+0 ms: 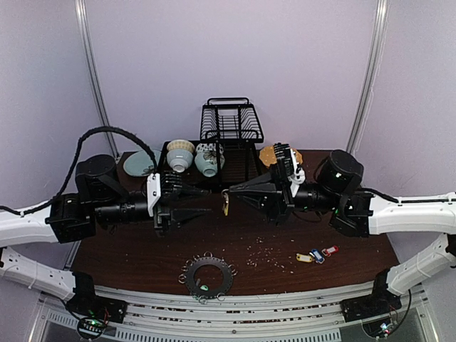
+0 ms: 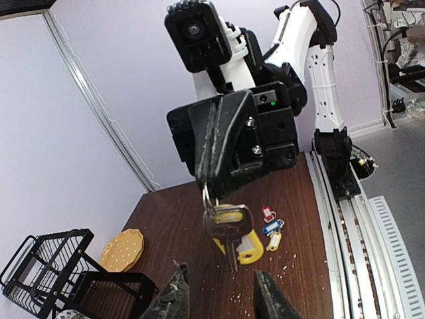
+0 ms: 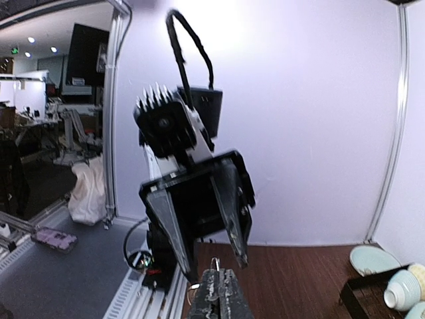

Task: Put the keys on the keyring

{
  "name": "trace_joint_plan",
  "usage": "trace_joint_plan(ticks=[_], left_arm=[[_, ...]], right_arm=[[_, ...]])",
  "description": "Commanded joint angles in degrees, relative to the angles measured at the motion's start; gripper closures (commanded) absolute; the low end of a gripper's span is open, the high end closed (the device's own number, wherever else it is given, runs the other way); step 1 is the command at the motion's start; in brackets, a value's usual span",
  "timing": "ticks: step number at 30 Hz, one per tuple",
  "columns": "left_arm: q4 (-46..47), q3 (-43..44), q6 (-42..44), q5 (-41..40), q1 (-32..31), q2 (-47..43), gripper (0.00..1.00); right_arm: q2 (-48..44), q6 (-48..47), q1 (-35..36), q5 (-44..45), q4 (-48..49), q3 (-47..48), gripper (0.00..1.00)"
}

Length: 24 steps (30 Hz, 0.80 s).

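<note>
**Yellow-tagged key held aloft between two facing end effectors**

Top view, lower centre: the flat dark ring-shaped keyring disc (image 1: 228, 276), edged with small split rings, lies on the dark brown wooden table (image 1: 142, 256) just ahead of the arm bases. No end effector is near it. To its right, in the lower right of the frame, three further tagged keys (yellow, blue, red) (image 1: 317, 255) lie together on the table, with scattered pale crumbs (image 1: 265, 251) between them and the disc.

Mid-frame, above the table: the right end effector (image 2: 207, 179) is clenched on the small metal loop (image 2: 207, 199) from which the metal key with a yellow plastic tag (image 2: 228, 224) hangs freely. Pinching the loop rather than the blade probably leaves the key hanging clear where the other arm can reach it. The left end effector (image 2: 219, 276) faces it from the opposite side. Its jaws stand apart, hold nothing, and bracket the hanging blade tip from below in the left wrist view. This reads as a handover or regrasp being set up. Threading onto the keyring is not yet begun.

Upper centre, at the far table edge: a black wire dish rack (image 1: 231, 122), two ceramic bowls (image 1: 180, 157), a pale teal plate (image 1: 137, 164) and an orange scalloped plate (image 1: 268, 154), all apart from the work.
</note>
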Motion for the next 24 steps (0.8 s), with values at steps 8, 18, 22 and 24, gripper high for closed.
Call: trace_joint_plan(ticks=[8, 18, 22, 24], left_arm=[[15.55, -1.0, -3.99, 6.45, -0.25, 0.88, 0.66], [17.35, -0.68, -1.99, 11.87, -0.2, 2.2, 0.68], [21.12, -1.4, -3.33, 12.53, -0.27, 2.26, 0.68], [23.48, -1.88, -4.88, 12.51, -0.29, 3.14, 0.68]], right_arm=[[7.14, 14.88, 2.08, -4.95, 34.27, -1.52, 1.0], [7.13, 14.96, 2.18, -16.32, 31.82, 1.67, 1.0], [5.97, 12.06, 2.13, -14.33, 28.35, 1.51, 1.0], [5.52, 9.88, 2.42, -9.83, 27.76, 0.74, 1.0]])
